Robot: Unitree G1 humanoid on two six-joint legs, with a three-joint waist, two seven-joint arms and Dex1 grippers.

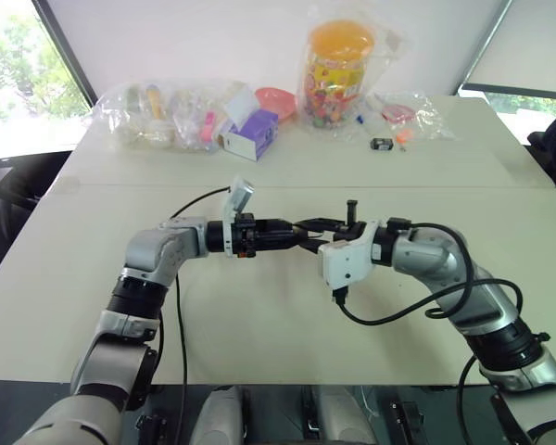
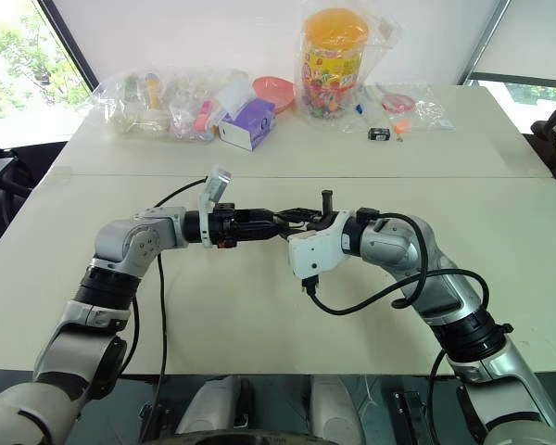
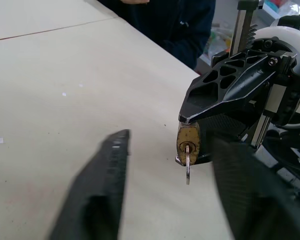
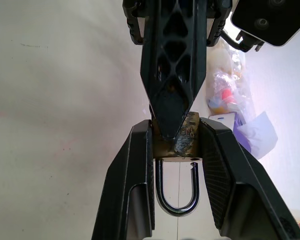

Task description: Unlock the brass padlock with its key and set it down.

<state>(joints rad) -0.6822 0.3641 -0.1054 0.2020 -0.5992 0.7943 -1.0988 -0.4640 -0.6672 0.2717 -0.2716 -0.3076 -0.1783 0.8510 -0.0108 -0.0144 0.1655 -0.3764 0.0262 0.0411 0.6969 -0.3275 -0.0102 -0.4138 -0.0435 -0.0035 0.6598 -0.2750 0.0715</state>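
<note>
With the right gripper (image 4: pixel 175 150) clamping the brass padlock (image 3: pixel 188 141) mid-air over the table (image 1: pixel 259 306), key (image 3: pixel 188 167) hanging at six o'clock, the half-open left gripper (image 3: pixel 165 195) should close squarely on the key before turning.

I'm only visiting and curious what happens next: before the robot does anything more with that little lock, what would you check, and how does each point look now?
1. Right gripper clamps the brass padlock by its sides: ok.
2. Key sits in the keyhole: ok.
3. Shackle free of the lock body: ok, one leg's end shows clear of it in the right wrist view.
4. Left gripper has hold of the key: not ok, its fingers stand apart on either side.
5. Bare table underneath for setting down: ok.
</note>
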